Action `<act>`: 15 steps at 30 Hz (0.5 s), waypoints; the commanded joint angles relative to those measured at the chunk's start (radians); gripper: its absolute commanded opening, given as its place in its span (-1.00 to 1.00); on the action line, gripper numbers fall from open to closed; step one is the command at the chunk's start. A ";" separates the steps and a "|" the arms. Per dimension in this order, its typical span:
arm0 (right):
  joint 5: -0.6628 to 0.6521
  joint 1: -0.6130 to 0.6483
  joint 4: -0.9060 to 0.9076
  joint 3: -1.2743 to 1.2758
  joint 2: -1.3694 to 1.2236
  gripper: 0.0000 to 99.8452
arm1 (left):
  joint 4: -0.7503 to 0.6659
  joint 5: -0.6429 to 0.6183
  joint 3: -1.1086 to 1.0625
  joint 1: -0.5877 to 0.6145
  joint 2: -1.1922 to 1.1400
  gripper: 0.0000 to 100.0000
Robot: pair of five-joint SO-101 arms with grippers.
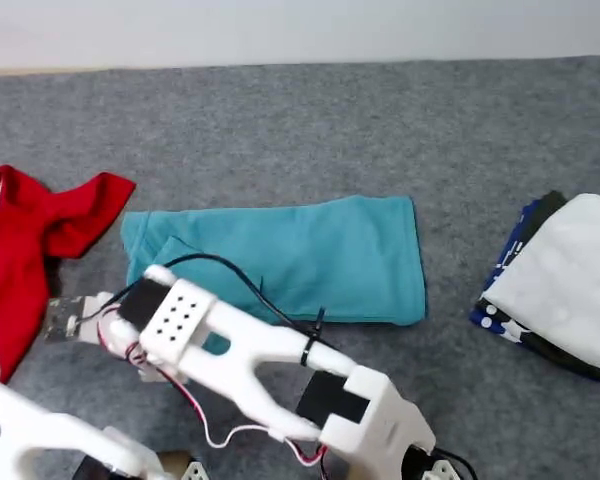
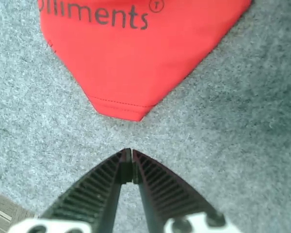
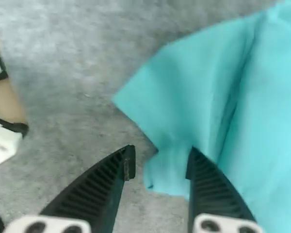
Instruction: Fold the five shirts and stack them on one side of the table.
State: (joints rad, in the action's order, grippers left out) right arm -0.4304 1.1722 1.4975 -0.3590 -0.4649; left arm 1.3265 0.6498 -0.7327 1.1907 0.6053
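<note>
**Teal shirt** [image 1: 310, 260]: it lies mid-table and partly folded. Its long axis runs across the table [image 1: 280, 130], from the red shirt [image 1: 20, 240] toward the stack [image 1: 570, 280] of folded shirts.

**Right pincer** [image 3: 159, 162]: spread. The shirt's end corner sits between the jaws, and the rest of the cloth stretches away beyond them. Nothing is pinched yet.

**Left pincer** [image 2: 131, 165]: pressed together and holding nothing. It sits over bare table, just short of the red shirt's tip.

**Relation to note:** your right arm is the nearer one to the teal shirt and already sits at its end by the red shirt. The likely move is to shut on that corner.
</note>
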 commanded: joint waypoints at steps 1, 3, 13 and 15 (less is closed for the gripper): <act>0.000 0.028 -0.062 -0.021 -0.004 -0.60 | -0.015 0.009 0.005 0.000 0.025 -0.98; -0.002 0.027 -0.094 -0.021 -0.058 -0.60 | -0.015 0.009 0.005 0.000 0.025 -0.98; -0.075 -0.025 -0.133 -0.023 -0.219 -0.73 | -0.015 0.009 0.004 0.006 0.025 -0.98; -0.091 -0.027 -0.128 -0.023 -0.213 -0.93 | -0.015 0.009 0.004 0.005 0.025 -0.98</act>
State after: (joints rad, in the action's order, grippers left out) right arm -0.4841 1.1722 1.3579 -0.3667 -0.6813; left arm 1.3265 0.6498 -0.7327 1.1907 0.6053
